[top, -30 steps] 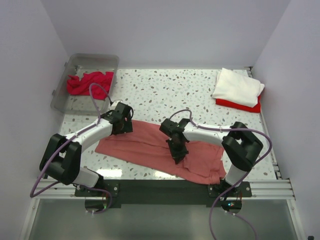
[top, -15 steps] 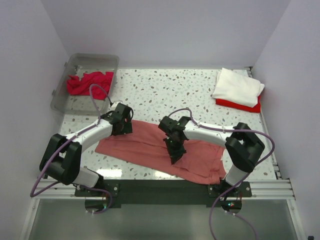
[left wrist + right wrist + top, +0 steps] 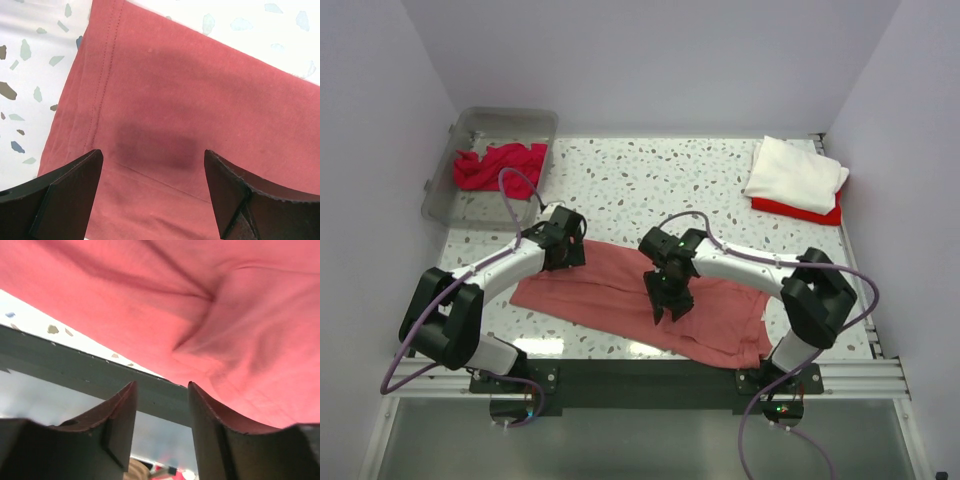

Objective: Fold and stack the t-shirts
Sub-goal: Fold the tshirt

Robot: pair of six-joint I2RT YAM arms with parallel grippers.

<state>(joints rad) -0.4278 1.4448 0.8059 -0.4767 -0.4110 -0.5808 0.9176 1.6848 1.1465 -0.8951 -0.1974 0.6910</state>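
On the surface point(image 3: 650, 175) the coral-red t-shirt point(image 3: 610, 285) lies along the near edge. Far right the white t-shirt point(image 3: 795, 172) rests on the bright red t-shirt point(image 3: 800, 212); the crimson t-shirt point(image 3: 500, 165) sits in the clear bin point(image 3: 510, 120). My left end effector point(image 3: 567, 250) hangs spread over the coral hem, and my right end effector point(image 3: 665, 310) is parted, pinching nothing, over its middle.
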